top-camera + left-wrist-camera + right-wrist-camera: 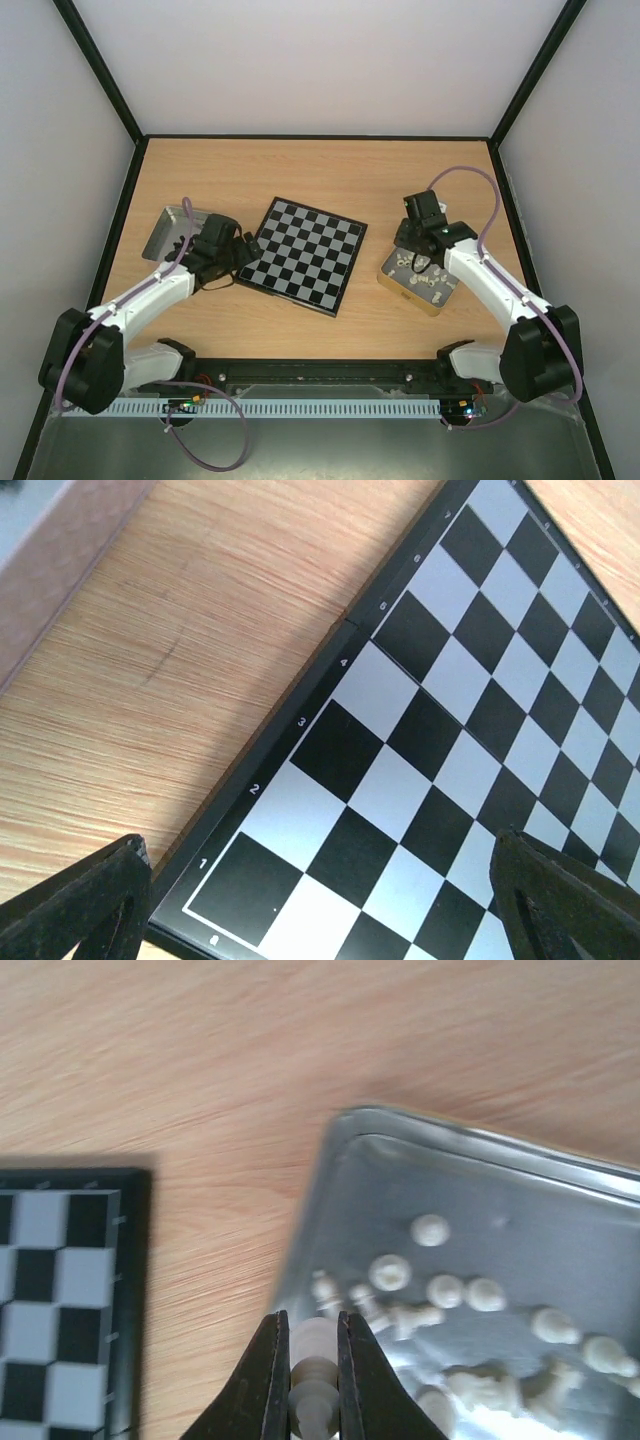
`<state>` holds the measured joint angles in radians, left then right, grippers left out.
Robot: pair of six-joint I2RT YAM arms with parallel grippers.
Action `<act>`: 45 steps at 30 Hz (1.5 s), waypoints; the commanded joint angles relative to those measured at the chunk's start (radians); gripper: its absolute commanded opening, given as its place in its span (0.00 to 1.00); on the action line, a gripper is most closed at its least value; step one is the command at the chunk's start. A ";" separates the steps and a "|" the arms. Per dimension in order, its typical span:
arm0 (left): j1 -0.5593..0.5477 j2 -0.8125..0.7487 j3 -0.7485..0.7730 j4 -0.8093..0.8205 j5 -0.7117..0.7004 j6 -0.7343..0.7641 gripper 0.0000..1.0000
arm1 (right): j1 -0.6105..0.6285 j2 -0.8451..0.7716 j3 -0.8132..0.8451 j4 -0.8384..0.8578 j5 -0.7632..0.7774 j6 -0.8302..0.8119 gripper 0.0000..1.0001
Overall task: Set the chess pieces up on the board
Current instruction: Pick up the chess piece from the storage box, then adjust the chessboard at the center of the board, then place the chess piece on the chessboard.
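Observation:
The board (pixel 305 255) lies mid-table with no pieces on its squares. My left gripper (pixel 243 255) hovers over its left corner. In the left wrist view the gripper (pixel 320 920) stands open above the board's corner squares (pixel 400 780) with nothing between its fingers. My right gripper (pixel 418 262) is over the right-hand metal tin (pixel 430 302). In the right wrist view the gripper (pixel 312 1322) is shut on a cream-white chess piece (pixel 314 1375) just above the tin's left part. Several more cream-white chess pieces (pixel 440 1295) lie loose in that tin (pixel 520 1220).
A second metal tin (pixel 168 232) sits left of the board, partly hidden by my left arm; its blurred wall (pixel 45 550) shows at top left in the left wrist view. The board's black rim (pixel 128 1290) lies left of the right tin, with bare wood between them.

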<state>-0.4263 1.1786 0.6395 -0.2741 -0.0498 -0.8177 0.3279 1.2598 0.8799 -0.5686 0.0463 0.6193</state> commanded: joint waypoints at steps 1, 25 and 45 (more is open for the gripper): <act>0.040 0.070 0.012 0.037 0.103 0.059 0.93 | 0.097 0.000 0.057 -0.022 -0.042 -0.001 0.02; 0.054 0.178 -0.035 0.053 0.340 0.103 0.77 | 0.591 0.358 0.184 0.199 -0.174 0.045 0.02; 0.066 -0.087 0.122 -0.123 -0.105 0.136 0.87 | 0.688 0.512 0.345 0.009 -0.036 -0.015 0.15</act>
<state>-0.3695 1.1286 0.7185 -0.3550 -0.0471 -0.7143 1.0088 1.7634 1.1847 -0.4942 -0.0288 0.6243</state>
